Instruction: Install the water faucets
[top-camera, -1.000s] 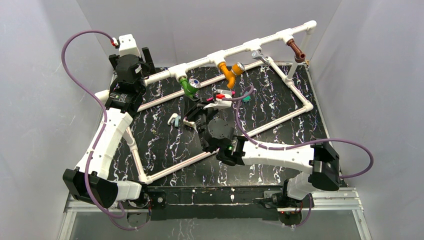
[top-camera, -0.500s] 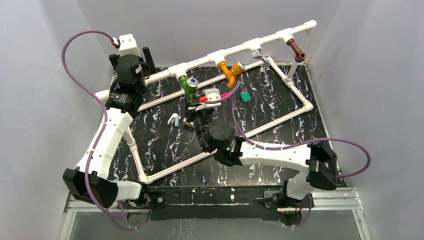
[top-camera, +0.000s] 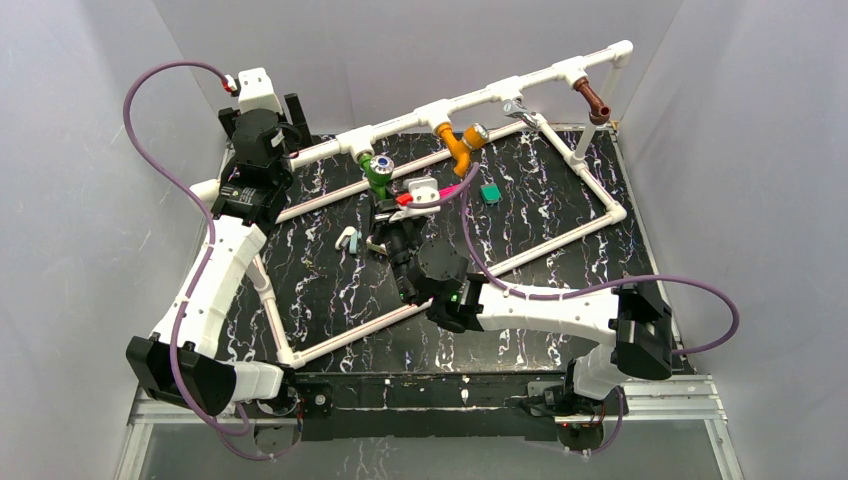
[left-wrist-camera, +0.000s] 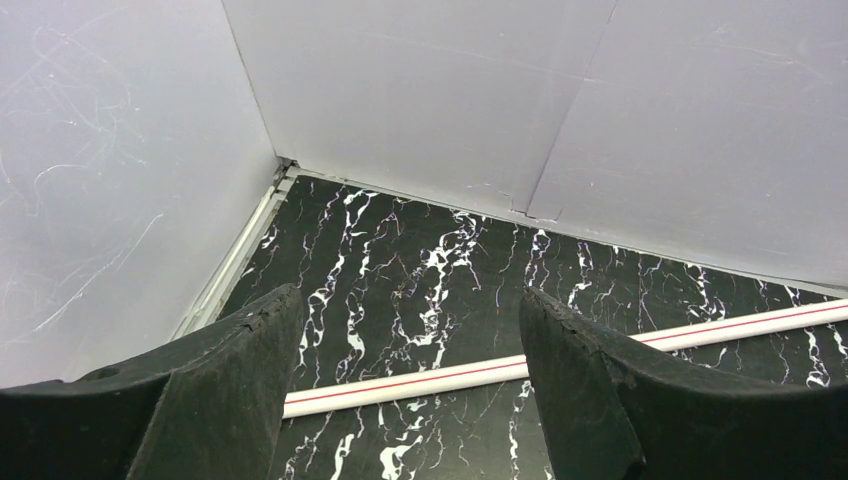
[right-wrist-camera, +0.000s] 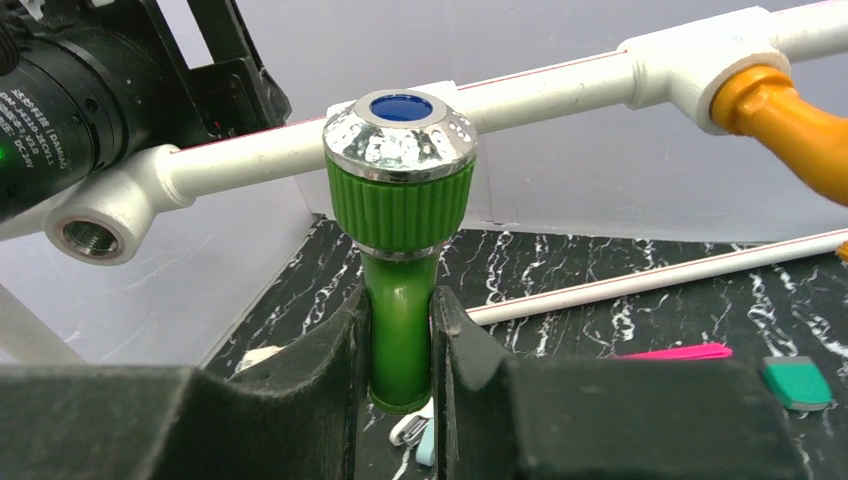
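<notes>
**Green faucet gripped under its tee, seating not visible**

Top external: the right gripper (top-camera: 381, 200) was clamped on the green elbow-shaped plastic faucet (top-camera: 377, 175). The faucet hung just below a tee of the white plastic pipe rail (top-camera: 500, 92) at the back of the black marbled table (top-camera: 330, 290). The orange elbow-shaped plastic faucet (top-camera: 458, 143) and the brown elbow-shaped plastic faucet (top-camera: 594, 102) sat at tees further right on the same rail. The left gripper (top-camera: 292, 112) was at the far left corner, well apart from the work. A flat pink strip (top-camera: 455, 187) and a small green square block (top-camera: 490, 192) lay on the table near the orange faucet.

Left wrist: the left gripper's black fingers (left-wrist-camera: 230, 390) stood spread wide with nothing between them. Only table, a white pipe and the grey walls showed beyond.

Right wrist: the fingers (right-wrist-camera: 330, 400) pinched the green faucet's stem from both sides, below its ribbed knob and chrome cap. Only this view showed that contact, and an open threaded pipe end (right-wrist-camera: 90, 235) to the left. It hid the faucet's own threaded end, whereas the top view placed the faucet at its tee.

The step in hand looked like screwing in the green faucet. The next move would call for a wrist turn about the thread's axis, with a firm clamp and no sideways pull
</notes>
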